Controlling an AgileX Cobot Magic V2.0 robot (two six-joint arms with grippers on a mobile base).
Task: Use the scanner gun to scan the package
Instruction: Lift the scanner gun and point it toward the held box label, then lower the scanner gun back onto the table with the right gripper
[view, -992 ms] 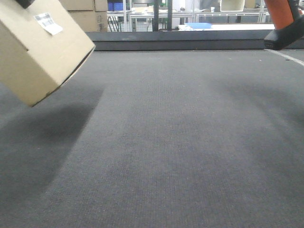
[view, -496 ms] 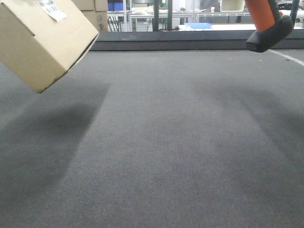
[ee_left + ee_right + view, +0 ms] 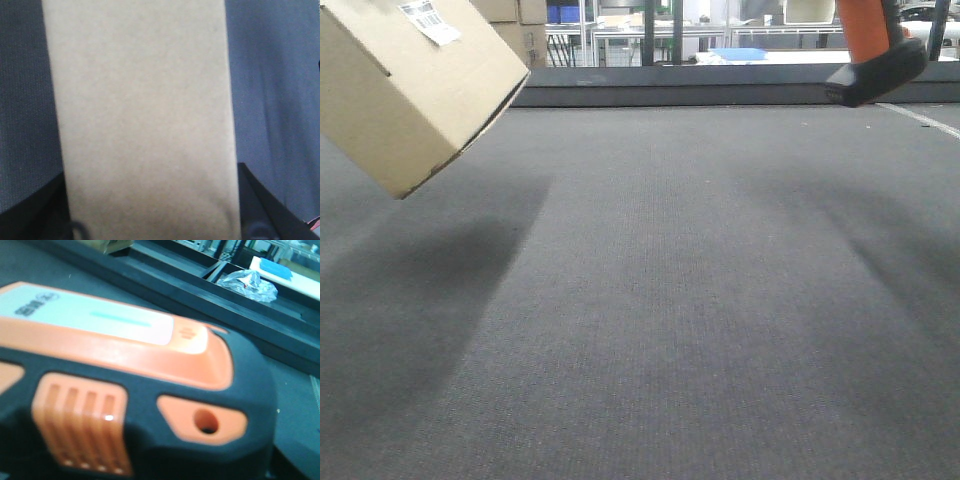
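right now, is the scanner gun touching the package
Apart. The front-facing view shows the package at the upper left and the scanner gun at the upper right, with a wide stretch of grey mat between them.

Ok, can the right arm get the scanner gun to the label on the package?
Probably yes: the package is held up and tilted, its white label sits on the upper face, and only open air lies between it and the scanner gun.
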